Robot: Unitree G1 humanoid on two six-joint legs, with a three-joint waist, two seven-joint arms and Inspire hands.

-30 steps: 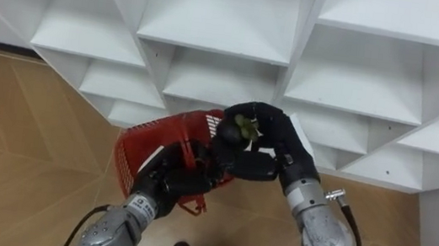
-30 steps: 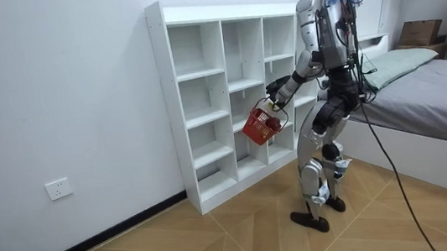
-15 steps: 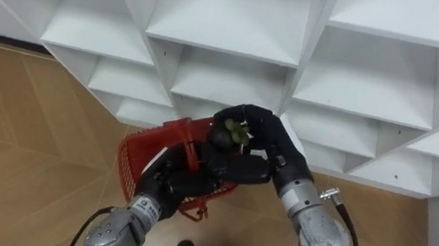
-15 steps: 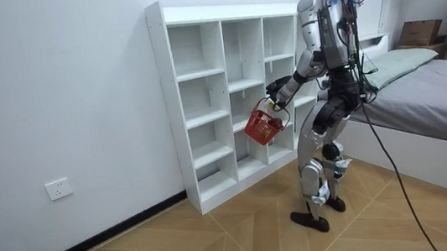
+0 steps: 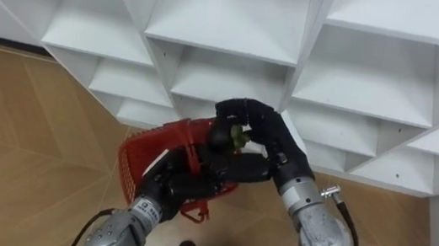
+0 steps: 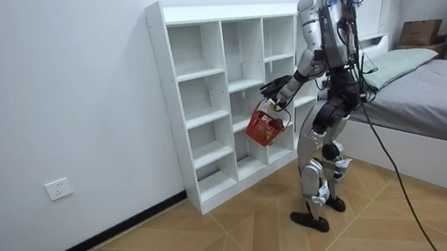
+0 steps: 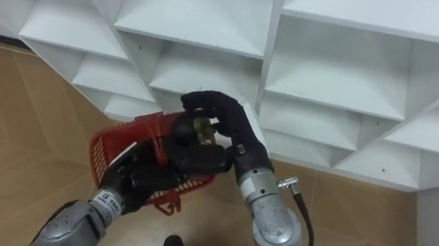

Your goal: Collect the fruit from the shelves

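Standing before the closet [image 5: 224, 22], holding both hands close together in front of the body. Clamping the fruit [image 5: 240, 131] in the right hand [image 5: 261, 139], fingers curled round it, its dark round body and green leafy top both showing. Gripping the basket [image 5: 141, 153] by its handle with the left hand [image 5: 169, 186], fingers closed on it, just below and to the left of the right hand.

Compared with a second ago: arching the right hand's fingers higher over the fruit and edging it slightly toward the basket's rim. Keeping the basket [image 6: 262, 127] at about the same height, going by the room view. Hardly moving otherwise, feet planted in the same spot.

Reading this as the drop being lined up: bringing fruit and basket together rather than reaching back to the shelves beyond the fingertips. Not yet releasing, with the fruit inside the grip and over the near rim rather than clearly over the basket's middle. Probably needing a little more travel leftward and down before loosening the fingers, or risking a bounce off the rim onto the floor. Unable to tell whether the basket already holds anything.
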